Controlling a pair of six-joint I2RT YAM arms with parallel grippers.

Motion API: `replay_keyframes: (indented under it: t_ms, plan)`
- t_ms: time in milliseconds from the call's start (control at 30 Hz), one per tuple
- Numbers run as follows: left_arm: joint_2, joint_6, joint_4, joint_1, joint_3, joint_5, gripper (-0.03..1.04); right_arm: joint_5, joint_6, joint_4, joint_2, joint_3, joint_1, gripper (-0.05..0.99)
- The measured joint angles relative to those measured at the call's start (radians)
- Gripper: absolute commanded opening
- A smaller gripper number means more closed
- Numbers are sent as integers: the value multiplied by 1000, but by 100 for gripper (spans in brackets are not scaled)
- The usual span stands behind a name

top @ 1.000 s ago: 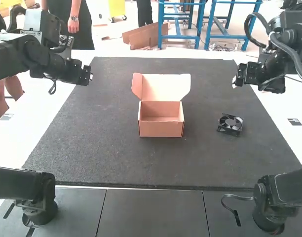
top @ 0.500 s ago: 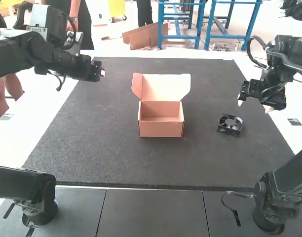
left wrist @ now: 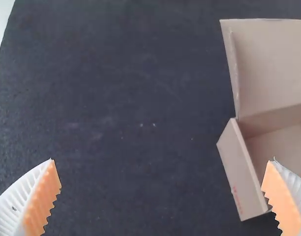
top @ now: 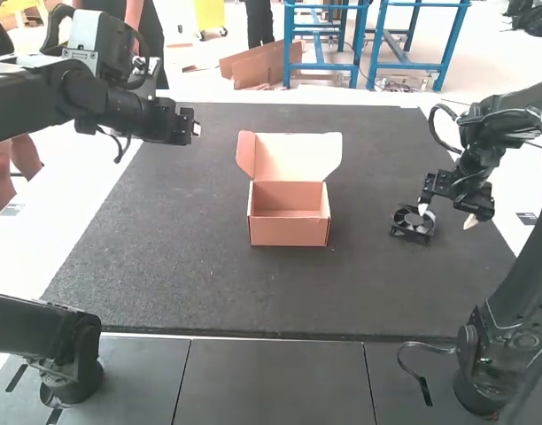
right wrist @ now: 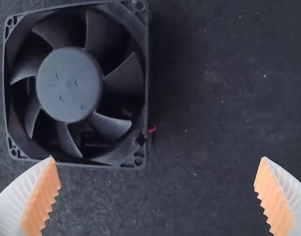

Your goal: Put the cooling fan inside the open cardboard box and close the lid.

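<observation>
Because our right hand (top: 447, 215) hangs wide open and off-centre over the black square plastic cooling fan (top: 412, 225), lying flat on the dark surface (top: 165, 257) right of the open brown cardboard box (top: 289, 214), we risk a finger striking its frame and shoving it aside.

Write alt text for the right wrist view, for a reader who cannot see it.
A black, square-framed cooling fan lies flat on the dark mat, blades facing up. The right gripper hovers open over it, its white ribbed, orange-padded fingers spread wide; the fan sits off-centre, nearer one finger than the other.
</observation>
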Motion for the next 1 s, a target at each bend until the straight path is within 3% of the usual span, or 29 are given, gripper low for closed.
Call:
replay_keyframes:
  t_ms: [267, 1000]
  plan:
    - [0, -3, 14, 0, 0, 0, 97, 35, 13, 78, 51, 20, -1, 90]
    - [0, -3, 37, 0, 0, 0, 97, 78, 16, 77, 159, 46, -43, 90]
